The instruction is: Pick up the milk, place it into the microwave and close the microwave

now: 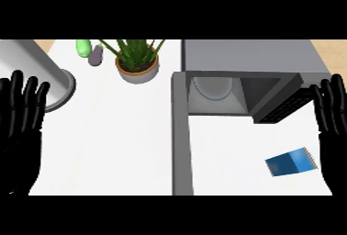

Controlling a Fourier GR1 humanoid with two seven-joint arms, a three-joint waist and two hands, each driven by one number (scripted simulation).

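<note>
- Head view: the milk carton (291, 162), blue, lies flat on the white bench (115, 147), nearest, toward the right.
- Left hand (21, 114) rests at the left edge, right hand (332, 110) at the right edge; both have straight fingers pointing up and hold nothing.
- Microwave (247, 59) stands beyond the carton, its door (181, 137) open.
- Potted plant (137, 59) stands toward the back.

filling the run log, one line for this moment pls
left hand open, resting | right hand open, resting | milk on counter | microwave open
</note>
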